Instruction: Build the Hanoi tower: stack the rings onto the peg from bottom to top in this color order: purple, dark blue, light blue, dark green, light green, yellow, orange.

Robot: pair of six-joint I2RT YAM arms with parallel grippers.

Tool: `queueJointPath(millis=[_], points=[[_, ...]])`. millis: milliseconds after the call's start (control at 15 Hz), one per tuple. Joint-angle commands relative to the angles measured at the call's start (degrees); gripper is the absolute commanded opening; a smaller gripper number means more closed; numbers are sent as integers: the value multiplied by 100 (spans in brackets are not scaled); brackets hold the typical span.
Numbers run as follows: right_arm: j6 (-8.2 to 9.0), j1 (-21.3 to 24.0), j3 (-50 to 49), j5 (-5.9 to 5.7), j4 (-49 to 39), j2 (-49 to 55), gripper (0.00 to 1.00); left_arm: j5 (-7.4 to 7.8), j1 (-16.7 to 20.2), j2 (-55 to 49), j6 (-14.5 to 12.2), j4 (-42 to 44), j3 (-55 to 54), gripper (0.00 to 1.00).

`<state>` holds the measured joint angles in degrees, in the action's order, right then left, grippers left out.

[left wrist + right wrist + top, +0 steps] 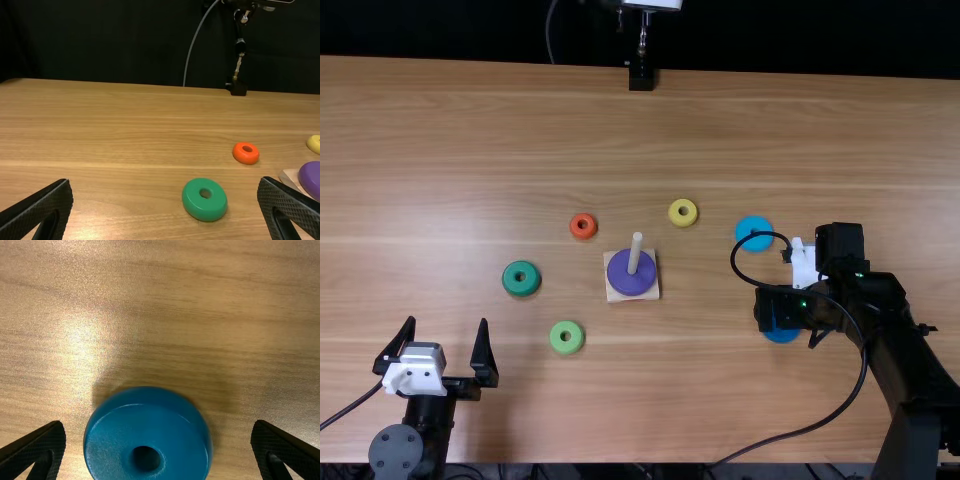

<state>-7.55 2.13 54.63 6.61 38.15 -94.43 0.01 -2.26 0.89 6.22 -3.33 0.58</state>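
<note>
your right gripper [158, 426] is spread apart above the dark blue ring [145, 422], on the table [500, 130] right of and nearer than the peg [635, 253]. expect a light, stiff body that may slip; clamp squarely across its widest outer edge.

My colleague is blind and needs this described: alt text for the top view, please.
A purple ring circles a peg on a wooden table, six loose rings scattered around. The robot's right hand is above the dark blue ring; its left hand is open.
</note>
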Motion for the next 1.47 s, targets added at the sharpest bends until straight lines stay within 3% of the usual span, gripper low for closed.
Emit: queueJointPath(millis=[0,1400], points=[[-25,-11,-84,45,-12,136,100,-64,-29,-89,-31,-152,-58,100],[-15,-187,-40,-39,-2,-93,100,-64,-29,-89,-31,-152,-58,100]])
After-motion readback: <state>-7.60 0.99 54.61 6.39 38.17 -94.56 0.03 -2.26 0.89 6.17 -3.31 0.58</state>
